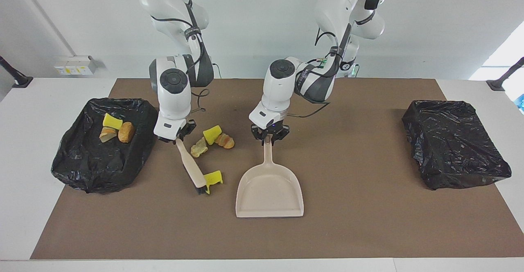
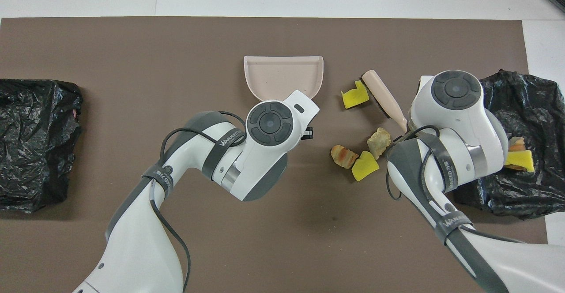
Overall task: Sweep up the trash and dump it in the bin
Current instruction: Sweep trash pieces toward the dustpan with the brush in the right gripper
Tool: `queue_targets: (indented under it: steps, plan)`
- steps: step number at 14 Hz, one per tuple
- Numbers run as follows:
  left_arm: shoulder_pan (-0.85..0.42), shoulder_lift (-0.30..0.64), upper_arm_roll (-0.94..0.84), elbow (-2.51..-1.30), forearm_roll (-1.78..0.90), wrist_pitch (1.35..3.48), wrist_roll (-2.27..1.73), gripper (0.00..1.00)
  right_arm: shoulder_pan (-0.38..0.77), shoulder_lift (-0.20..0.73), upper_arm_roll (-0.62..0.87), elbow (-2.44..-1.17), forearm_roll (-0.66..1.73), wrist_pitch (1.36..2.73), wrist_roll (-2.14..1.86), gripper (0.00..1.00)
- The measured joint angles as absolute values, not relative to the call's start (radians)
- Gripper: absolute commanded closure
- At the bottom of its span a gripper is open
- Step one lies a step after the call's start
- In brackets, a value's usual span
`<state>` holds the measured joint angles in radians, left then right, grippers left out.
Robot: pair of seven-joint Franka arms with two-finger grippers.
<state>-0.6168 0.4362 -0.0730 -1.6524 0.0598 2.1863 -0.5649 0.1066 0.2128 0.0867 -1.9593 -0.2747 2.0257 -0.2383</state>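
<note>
My right gripper [image 1: 179, 138] is shut on the handle of a beige brush [image 1: 190, 166], which slants down to the mat. Its dark bristles touch a yellow sponge bit [image 1: 213, 178] of the trash. Three more scraps lie on the mat nearer to the robots: a yellow bit [image 1: 212, 134], a brown bread lump [image 1: 225, 141] and a pale chunk [image 1: 199, 147]. My left gripper [image 1: 270, 137] is shut on the handle of the beige dustpan [image 1: 269, 194], which slants down to the mat beside the scraps. The black-lined bin [image 1: 82, 161] at the right arm's end holds three scraps.
A second black-lined bin [image 1: 454, 145] stands at the left arm's end of the brown mat [image 1: 360, 223]. In the overhead view both wrists cover their grippers; the dustpan [image 2: 282, 74] and brush [image 2: 383, 95] show past them.
</note>
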Motion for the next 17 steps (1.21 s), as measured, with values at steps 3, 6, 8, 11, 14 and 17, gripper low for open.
queue_targets:
  steps: [3, 6, 8, 11, 14, 17]
  plan:
    - [-0.572, 0.4, -0.071, -1.653, 0.098, 2.111, -0.389, 1.0, 0.144, 0.202, 0.09, -1.992, -0.268, 2.024, -0.327, 1.0]
    - [-0.527, 0.367, -0.069, -1.654, 0.103, 2.052, -0.245, 1.0, 0.165, 0.18, 0.093, -2.026, -0.206, 2.021, -0.471, 1.0]
    - [-0.487, 0.336, -0.068, -1.654, 0.103, 1.996, -0.129, 1.0, 0.188, 0.166, 0.097, -2.033, -0.13, 1.994, -0.524, 1.0]
    - [-0.419, 0.278, -0.067, -1.664, 0.103, 1.932, 0.048, 1.0, 0.26, 0.128, 0.11, -2.03, -0.084, 1.976, -0.525, 1.0]
    - [-0.345, 0.202, -0.067, -1.705, 0.077, 1.877, 0.265, 1.0, 0.23, 0.101, 0.101, -2.004, -0.083, 1.918, -0.529, 1.0]
    - [-0.291, 0.137, -0.067, -1.753, 0.052, 1.813, 0.485, 1.0, 0.121, 0.094, 0.093, -1.96, -0.083, 1.853, -0.531, 1.0]
